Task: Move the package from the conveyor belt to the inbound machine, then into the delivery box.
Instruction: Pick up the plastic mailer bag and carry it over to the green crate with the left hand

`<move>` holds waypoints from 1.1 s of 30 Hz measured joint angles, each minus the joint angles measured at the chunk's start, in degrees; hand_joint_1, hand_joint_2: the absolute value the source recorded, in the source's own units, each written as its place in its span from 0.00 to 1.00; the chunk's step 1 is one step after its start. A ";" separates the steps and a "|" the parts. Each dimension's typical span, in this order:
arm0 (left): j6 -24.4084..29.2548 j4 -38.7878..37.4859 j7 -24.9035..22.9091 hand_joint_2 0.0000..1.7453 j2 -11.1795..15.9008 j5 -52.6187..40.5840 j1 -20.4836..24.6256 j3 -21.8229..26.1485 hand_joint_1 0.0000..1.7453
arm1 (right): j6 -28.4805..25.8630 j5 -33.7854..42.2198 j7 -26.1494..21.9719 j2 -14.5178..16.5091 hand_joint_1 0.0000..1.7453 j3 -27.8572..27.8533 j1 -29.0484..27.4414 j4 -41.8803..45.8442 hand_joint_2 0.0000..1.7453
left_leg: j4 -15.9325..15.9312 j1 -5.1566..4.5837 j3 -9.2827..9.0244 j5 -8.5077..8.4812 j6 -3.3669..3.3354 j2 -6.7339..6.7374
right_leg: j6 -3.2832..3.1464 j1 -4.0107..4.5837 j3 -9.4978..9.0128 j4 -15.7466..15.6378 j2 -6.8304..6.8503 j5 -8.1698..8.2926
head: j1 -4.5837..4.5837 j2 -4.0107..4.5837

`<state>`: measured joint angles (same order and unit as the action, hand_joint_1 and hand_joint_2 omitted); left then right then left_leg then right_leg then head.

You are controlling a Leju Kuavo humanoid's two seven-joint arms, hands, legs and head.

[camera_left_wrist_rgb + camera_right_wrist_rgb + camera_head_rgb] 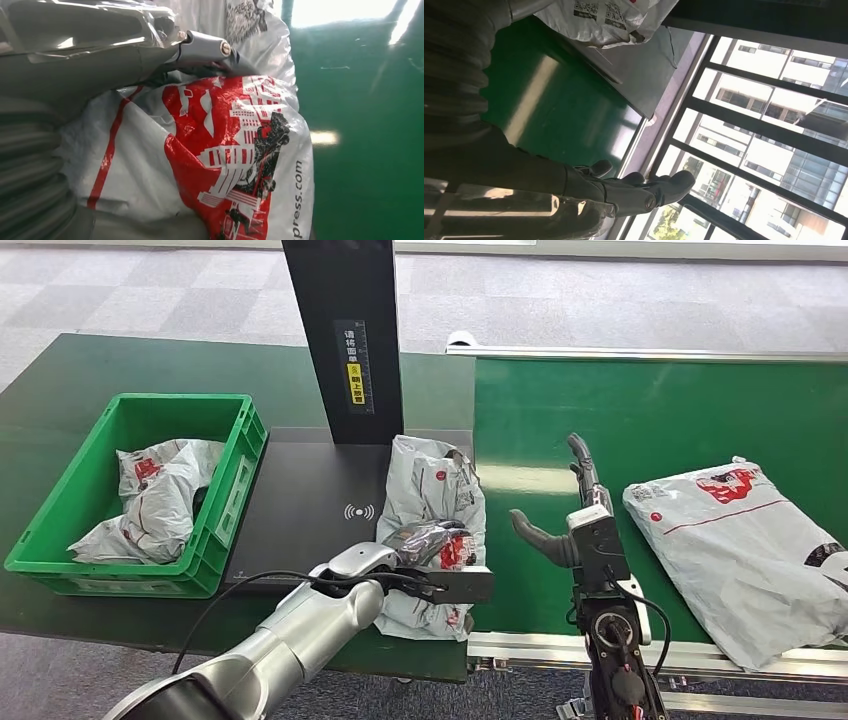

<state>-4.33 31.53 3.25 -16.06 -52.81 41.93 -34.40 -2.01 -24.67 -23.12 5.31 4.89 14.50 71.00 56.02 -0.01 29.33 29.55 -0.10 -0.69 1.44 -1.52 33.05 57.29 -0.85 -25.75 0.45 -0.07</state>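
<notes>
Step 2 in hand, I judge: left hand grips the package lying on the scanner plate. Right hand idles over the belt, fingers spread, holding nothing. Next: lift and carry toward 9 o'clock, clear the box rim, drop in.

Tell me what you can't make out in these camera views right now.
- Left hand fingertips: left wrist view, hidden in the crumpled package it grips.
- Package label text: left wrist view, partly cut off.
- Second package on the conveyor belt: head view, cut by the edge.
- Green crate contents: bags overlap, count unclear.
</notes>
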 joint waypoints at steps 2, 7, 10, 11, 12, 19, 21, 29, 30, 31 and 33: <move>0.49 0.11 0.97 1.00 0.00 -0.21 -0.08 0.03 1.00 | 0.04 -0.03 0.07 0.00 0.00 -0.01 -0.24 0.10 1.00 | 0.00 0.00 -0.04 0.00 0.00 0.00 | 0.00 0.00 -0.04 0.00 0.00 0.00 | -0.01 0.00; 5.75 2.45 5.62 1.00 0.32 -0.32 -2.25 0.63 1.00 | 0.38 0.03 0.37 -0.07 0.00 -0.14 -1.33 1.30 1.00 | 0.01 -0.01 -0.01 0.00 0.00 0.00 | 0.00 -0.01 0.00 0.00 0.00 0.00 | 0.00 0.00; 8.28 5.33 6.86 1.00 0.63 0.46 -4.07 1.99 1.00 | 0.92 0.17 0.57 -0.11 0.00 -0.46 -2.06 2.39 1.00 | 0.01 -0.01 0.05 0.01 0.00 0.02 | 0.00 -0.01 0.09 0.00 -0.01 0.00 | 0.02 0.00; 9.06 6.32 7.35 1.00 0.76 0.79 -4.66 2.51 1.00 | 1.03 0.23 0.64 -0.13 0.00 -0.58 -2.23 2.66 1.00 | 0.01 0.00 0.07 0.01 0.00 0.02 | 0.00 0.00 0.11 0.00 -0.01 0.00 | 0.02 0.00; 9.91 7.33 7.93 1.00 0.90 1.14 -5.22 3.01 1.00 | 1.10 0.28 0.73 -0.14 0.00 -0.70 -2.36 2.88 1.00 | 0.01 0.00 0.08 0.01 0.00 0.02 | 0.00 0.00 0.12 0.00 -0.01 0.00 | 0.01 0.00; 13.75 12.26 10.99 1.00 1.50 2.79 -7.64 5.34 1.00 | 1.15 0.49 0.93 -0.19 0.00 -0.97 -2.54 3.61 1.00 | 0.01 0.00 0.09 0.00 0.00 0.03 | 0.00 0.00 0.12 0.00 -0.01 0.00 | 0.01 0.00; 16.58 14.14 13.31 1.00 1.66 4.23 -8.50 6.13 1.00 | 1.16 0.65 0.94 -0.22 0.00 -0.98 -2.54 3.75 1.00 | 0.01 0.00 0.10 0.00 0.00 0.03 | 0.00 0.00 0.12 0.00 -0.01 0.00 | 0.01 0.00; 22.93 24.15 18.61 1.00 3.27 8.56 -11.16 8.88 1.00 | 1.20 1.33 0.94 -0.46 0.00 -0.99 -2.53 3.91 1.00 | 0.00 0.00 0.11 0.00 0.00 0.01 | 0.00 0.00 0.13 0.00 -0.01 -0.01 | 0.01 0.00; 22.94 24.74 18.62 1.00 3.42 8.64 -11.32 8.93 1.00 | 1.20 1.36 0.94 -0.49 0.00 -0.99 -2.53 3.92 1.00 | 0.00 0.00 0.11 0.00 0.00 0.01 | 0.00 0.00 0.13 0.00 -0.01 -0.01 | 0.01 0.00; 22.94 25.24 18.63 1.00 3.53 8.71 -11.46 8.97 1.00 | 1.20 1.37 0.94 -0.51 0.00 -0.99 -2.53 3.93 1.00 | 0.00 0.00 0.11 0.00 0.00 0.01 | 0.00 0.00 0.12 0.00 -0.01 -0.01 | 0.01 0.00; 23.85 26.07 19.10 1.00 3.71 8.78 -11.77 9.15 1.00 | 1.21 1.39 0.94 -0.55 0.00 -0.99 -2.53 3.93 1.00 | 0.00 0.00 0.11 0.00 0.00 0.02 | 0.00 0.00 0.12 0.00 -0.01 -0.01 | 0.00 0.00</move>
<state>19.52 57.60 22.35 -12.35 -44.03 30.16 -25.24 -0.80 -23.28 -22.18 4.76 3.89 11.97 74.93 56.03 -0.01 29.44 29.55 -0.10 -0.67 1.44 -1.52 33.18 57.30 -0.86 -25.76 0.45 -0.07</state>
